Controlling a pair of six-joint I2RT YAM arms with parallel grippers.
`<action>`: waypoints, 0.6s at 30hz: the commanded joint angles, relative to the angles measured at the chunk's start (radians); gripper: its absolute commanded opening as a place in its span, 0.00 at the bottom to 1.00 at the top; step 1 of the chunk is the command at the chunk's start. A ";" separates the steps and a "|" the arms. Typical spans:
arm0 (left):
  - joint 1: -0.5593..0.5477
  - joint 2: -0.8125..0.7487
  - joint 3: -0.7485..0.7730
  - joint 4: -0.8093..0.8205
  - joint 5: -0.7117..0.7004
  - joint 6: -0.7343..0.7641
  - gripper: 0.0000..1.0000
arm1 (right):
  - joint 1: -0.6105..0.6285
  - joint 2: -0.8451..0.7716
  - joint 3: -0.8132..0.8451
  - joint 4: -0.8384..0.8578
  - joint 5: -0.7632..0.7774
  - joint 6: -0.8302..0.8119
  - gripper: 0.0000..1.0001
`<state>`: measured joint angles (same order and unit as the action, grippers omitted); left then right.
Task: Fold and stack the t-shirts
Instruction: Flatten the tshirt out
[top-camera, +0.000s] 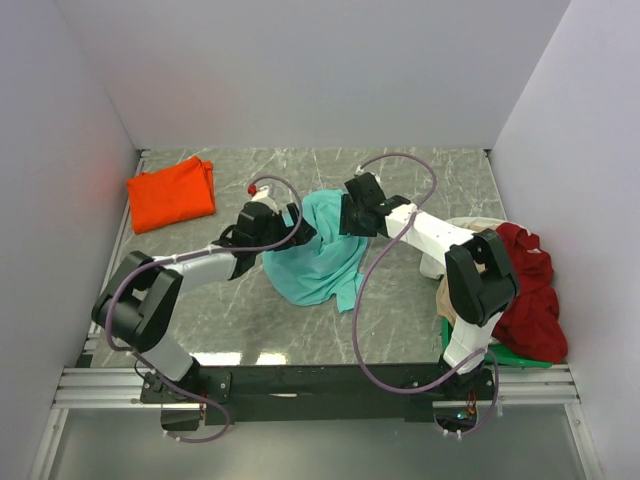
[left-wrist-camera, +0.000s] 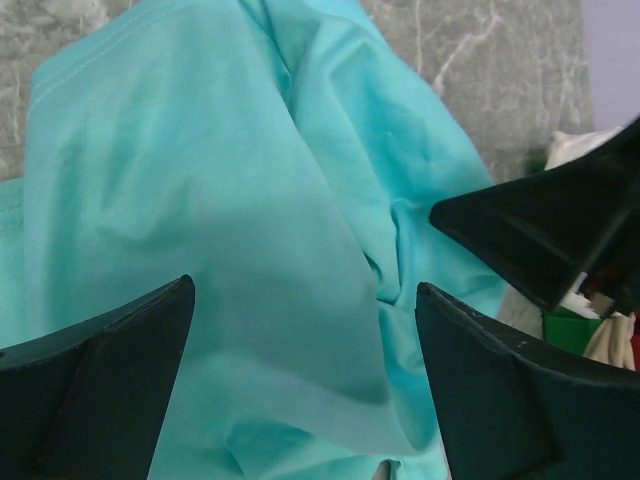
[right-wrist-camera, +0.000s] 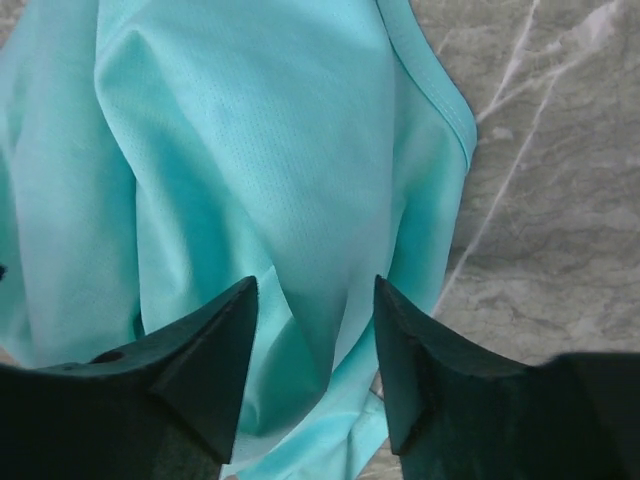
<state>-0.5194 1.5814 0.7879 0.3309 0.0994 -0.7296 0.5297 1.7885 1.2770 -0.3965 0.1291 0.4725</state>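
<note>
From above, the teal t-shirt (top-camera: 320, 262), soft matt cotton crumpled into a wedge, lies in the middle of the grey marbled table (top-camera: 420, 170). Its narrower far end is between the left gripper (top-camera: 292, 228) and the right gripper (top-camera: 350, 215), and its long axis runs from them toward the near edge. In the left wrist view the smooth black wedge fingers of the left gripper (left-wrist-camera: 303, 290) stand wide apart and hold nothing, with the cloth just under them in long folds. In the right wrist view the right gripper (right-wrist-camera: 315, 285) has its fingers closer together and a thick fold runs into the gap, the hemmed edge at the right, but I cannot tell if it is pinched.
</note>
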 joint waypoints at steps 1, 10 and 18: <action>-0.014 0.040 0.062 0.034 -0.018 -0.019 0.97 | -0.016 -0.006 0.005 0.057 -0.034 -0.015 0.55; -0.030 0.175 0.137 0.002 -0.009 -0.024 0.47 | -0.022 -0.043 -0.024 0.076 -0.054 -0.026 0.20; -0.030 0.134 0.168 -0.038 -0.042 -0.005 0.00 | -0.022 -0.155 -0.070 0.080 -0.055 -0.008 0.00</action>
<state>-0.5449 1.7817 0.9031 0.3046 0.0853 -0.7532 0.5159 1.7489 1.2259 -0.3496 0.0772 0.4538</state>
